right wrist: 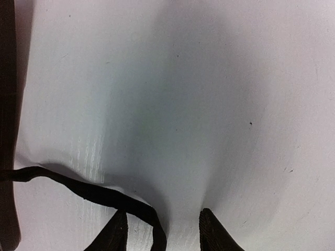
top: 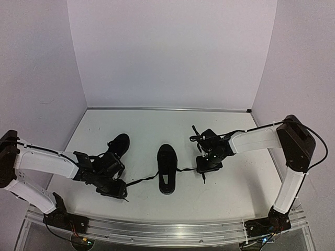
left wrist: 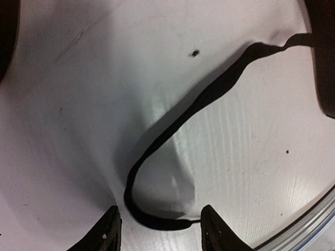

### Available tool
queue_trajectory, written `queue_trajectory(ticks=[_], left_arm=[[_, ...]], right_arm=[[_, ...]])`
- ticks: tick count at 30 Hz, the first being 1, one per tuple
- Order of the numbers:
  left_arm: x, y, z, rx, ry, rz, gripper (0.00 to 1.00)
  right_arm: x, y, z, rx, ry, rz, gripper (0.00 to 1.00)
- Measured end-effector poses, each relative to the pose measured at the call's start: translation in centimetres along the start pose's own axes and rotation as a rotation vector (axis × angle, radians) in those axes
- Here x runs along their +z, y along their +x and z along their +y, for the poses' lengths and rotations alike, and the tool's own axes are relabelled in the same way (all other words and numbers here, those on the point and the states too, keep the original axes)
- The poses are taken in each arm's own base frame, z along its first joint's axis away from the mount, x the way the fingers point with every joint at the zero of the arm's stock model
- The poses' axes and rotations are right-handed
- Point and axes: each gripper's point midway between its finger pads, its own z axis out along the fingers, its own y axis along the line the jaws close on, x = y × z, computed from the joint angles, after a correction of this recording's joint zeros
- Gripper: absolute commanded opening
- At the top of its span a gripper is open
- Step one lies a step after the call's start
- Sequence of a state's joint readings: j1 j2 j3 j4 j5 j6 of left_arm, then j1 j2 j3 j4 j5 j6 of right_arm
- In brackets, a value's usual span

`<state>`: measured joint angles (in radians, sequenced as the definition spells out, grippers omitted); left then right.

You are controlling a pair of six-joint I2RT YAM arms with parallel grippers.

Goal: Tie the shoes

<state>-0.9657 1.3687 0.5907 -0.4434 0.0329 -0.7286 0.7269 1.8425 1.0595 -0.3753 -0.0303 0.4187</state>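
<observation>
Closest to your left wrist lens are the two black, wedge-shaped fingertips (left wrist: 107, 232) of the left jaws. They stand wide apart and hold nothing. Between them, flat on the desk (top: 141, 128), lies the left lace end (left wrist: 209, 94), a thin, matte black ribbon. It bends into a narrow hook shape, with its tip just beside the right-hand finger. The desk itself is smooth and white, with faint streaks and a few dark specks. On your right wrist view the matching fingertips (right wrist: 212, 230) of the right jaws are likewise spread and closed on nothing. The right lace end (right wrist: 78, 188), the same flat woven strip, comes in from the left edge and passes the left finger into the gap. From above, the middle shoe (top: 167, 170) sits on the desk between the two arms. It is all black, low and oval, and one lace end trails out to each side toward the jaws. The left-hand shoe (top: 119, 144), equally black with a rounded end, lies just beyond the left jaws and is partly hidden by that arm. A brushed aluminium rail (top: 172, 232) runs along the near edge, carrying both arm bases.
</observation>
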Motion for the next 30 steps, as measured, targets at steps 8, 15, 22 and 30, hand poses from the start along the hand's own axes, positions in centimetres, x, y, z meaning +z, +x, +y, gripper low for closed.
queue_trajectory(ticks=[8,15,22,30], left_arm=[[0.9,-1.7,-1.5,-0.004,0.009,-0.050,0.14],[0.1,-1.4,0.5,0.006,-0.085,-0.062,0.00],[-6.0,-5.2,-1.1,0.074,-0.034,-0.266,0.00],[-11.5,-7.8,-4.0,0.209,0.103,-0.451,0.00]], right_arm=[[-0.1,0.4,-0.1,0.017,-0.027,-0.027,0.01],[-2.5,2.4,-0.8,0.042,-0.051,-0.019,0.00],[-13.0,-3.0,1.0,0.055,-0.188,-0.294,0.00],[-16.9,-8.7,4.9,-0.024,-0.304,-0.392,0.00]])
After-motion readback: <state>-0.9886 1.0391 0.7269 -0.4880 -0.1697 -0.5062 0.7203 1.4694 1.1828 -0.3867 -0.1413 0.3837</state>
